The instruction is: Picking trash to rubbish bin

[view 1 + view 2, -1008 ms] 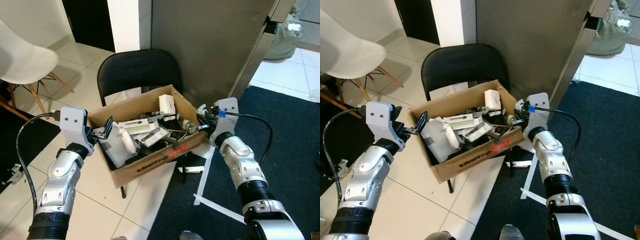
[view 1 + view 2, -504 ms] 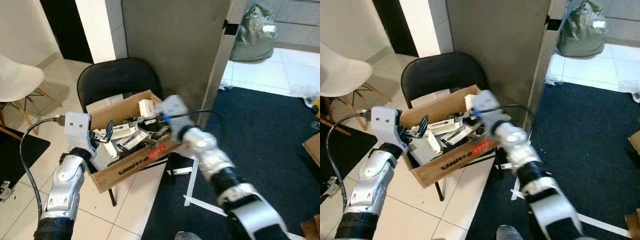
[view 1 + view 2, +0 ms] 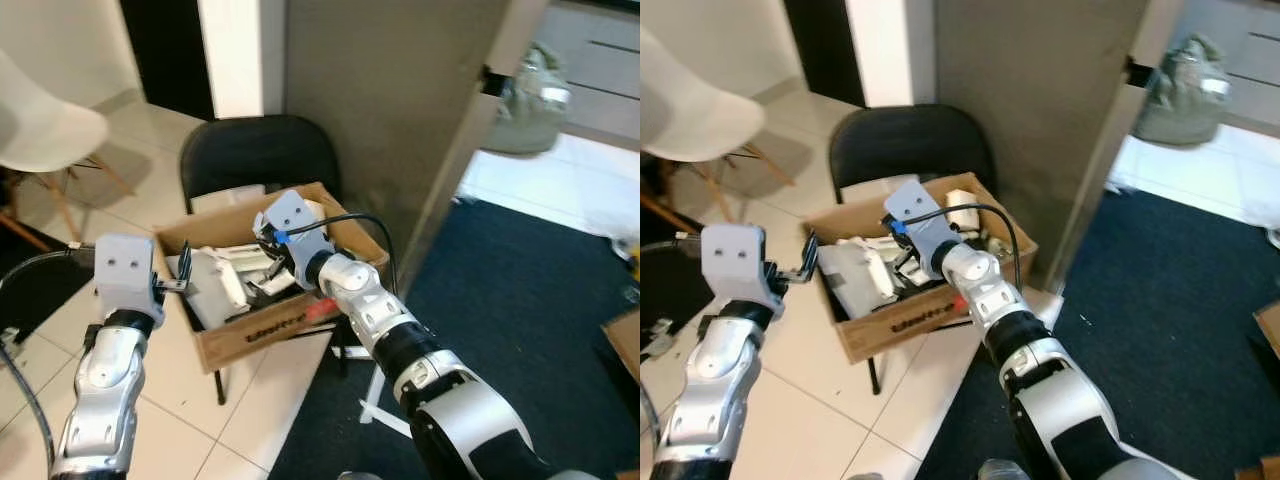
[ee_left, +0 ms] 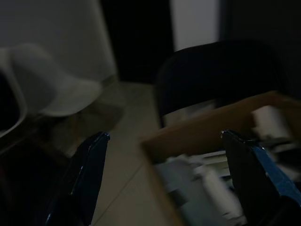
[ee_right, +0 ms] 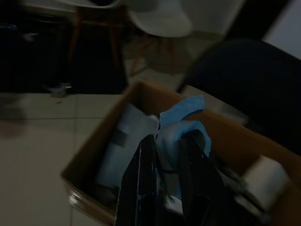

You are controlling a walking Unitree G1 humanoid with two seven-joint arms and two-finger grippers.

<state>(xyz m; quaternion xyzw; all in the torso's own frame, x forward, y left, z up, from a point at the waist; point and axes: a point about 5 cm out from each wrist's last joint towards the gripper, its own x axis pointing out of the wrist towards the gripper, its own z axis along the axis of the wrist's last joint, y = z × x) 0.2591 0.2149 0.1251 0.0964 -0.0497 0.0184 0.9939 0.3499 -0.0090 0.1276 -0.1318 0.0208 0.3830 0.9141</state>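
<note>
The picture is dark and soft. Two black fingers of the left gripper (image 4: 164, 188) stand wide apart, one finger (image 4: 87, 174) at about eight o'clock, the other at about four o'clock with a blue sheen on its face. Between them lies pale tiled floor (image 4: 120, 155) and the near corner of a brown cardboard box (image 4: 197, 129). Inside the box are pale, blurred pieces of trash (image 4: 207, 181), among them a whitish block (image 4: 269, 120) at three o'clock. Behind the box, at one o'clock, stands a black chair (image 4: 221, 70). A white shell chair (image 4: 51, 84) sits at ten o'clock. A dark doorway (image 4: 136, 37) is at twelve o'clock.
</note>
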